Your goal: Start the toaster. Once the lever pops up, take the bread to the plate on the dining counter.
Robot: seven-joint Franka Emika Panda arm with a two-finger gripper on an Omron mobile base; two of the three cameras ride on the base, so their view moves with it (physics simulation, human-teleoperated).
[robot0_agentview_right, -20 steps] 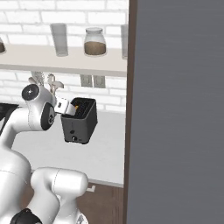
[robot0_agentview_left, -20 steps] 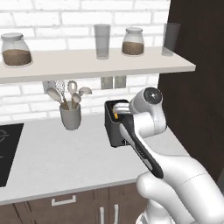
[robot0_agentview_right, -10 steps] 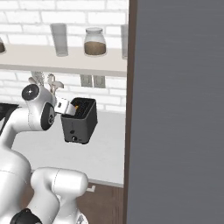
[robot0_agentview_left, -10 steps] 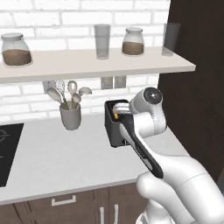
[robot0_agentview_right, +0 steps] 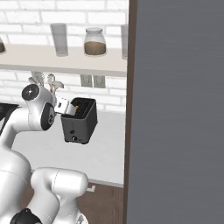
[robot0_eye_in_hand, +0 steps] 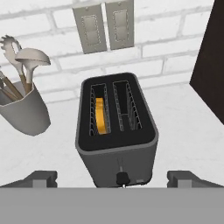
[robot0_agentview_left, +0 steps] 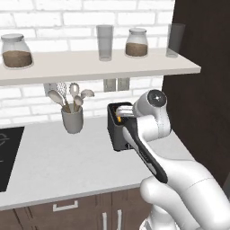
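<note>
grey utensil crock (robot0_agentview_left: 72, 120), shelf jars (robot0_agentview_left: 16, 50), drinking glass (robot0_agentview_left: 104, 42), wall outlets (robot0_eye_in_hand: 105, 25)

toaster (robot0_agentview_right: 79, 124) on grey counter (robot0_agentview_right: 107, 144), arm beside

In the hand view the toaster (robot0_eye_in_hand: 116, 131) stands mid-frame on the worktop (robot0_eye_in_hand: 183, 131), the bread (robot0_eye_in_hand: 101, 114) down in its left slot, the right slot beside it. A utensil holder (robot0_eye_in_hand: 22, 109) sits at the left edge, two wall outlets (robot0_eye_in_hand: 105, 25) above behind the toaster, a cabinet side (robot0_eye_in_hand: 212, 57) at upper right. In the left base view a shelf (robot0_agentview_left: 90, 67) with jars (robot0_agentview_left: 17, 50) spans the upper frame, over the toaster (robot0_agentview_left: 117, 130) at centre
</note>
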